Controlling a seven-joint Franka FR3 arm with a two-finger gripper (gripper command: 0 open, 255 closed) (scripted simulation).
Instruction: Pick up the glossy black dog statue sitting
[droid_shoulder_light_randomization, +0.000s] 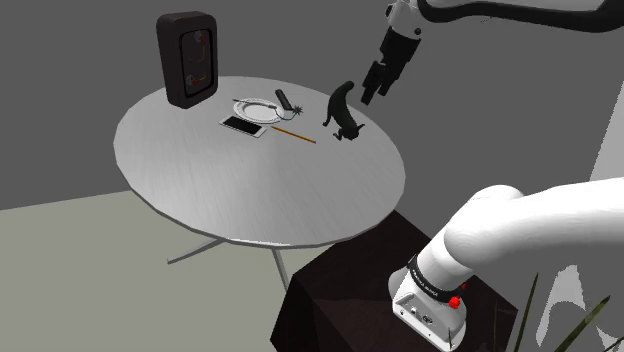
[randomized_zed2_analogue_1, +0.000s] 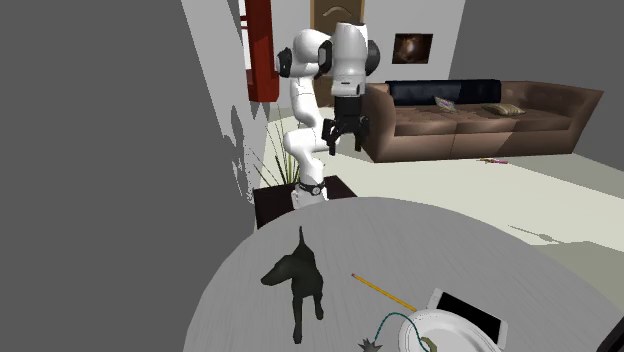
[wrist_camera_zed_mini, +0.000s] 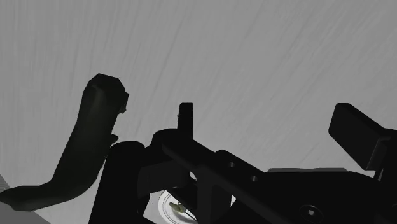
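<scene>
The black gripper (droid_shoulder_light_randomization: 374, 95), fingers spread apart and empty, hangs near the black dog statue (droid_shoulder_light_randomization: 341, 112) on the round pale table (droid_shoulder_light_randomization: 250, 195).

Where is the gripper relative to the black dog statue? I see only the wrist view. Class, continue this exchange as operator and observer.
Observer: In the shoulder view the gripper hangs in the air above the dog statue, off to that view's right, not touching it.
Operator: Is it ready to close on the statue?
Observer: The second exterior view shows the gripper open, with nothing in it.
Operator: Is anything close to the statue?
Observer: A pencil lies on the table just to the shoulder view's left of the statue, apart from it. A plate sits further that way.
</scene>
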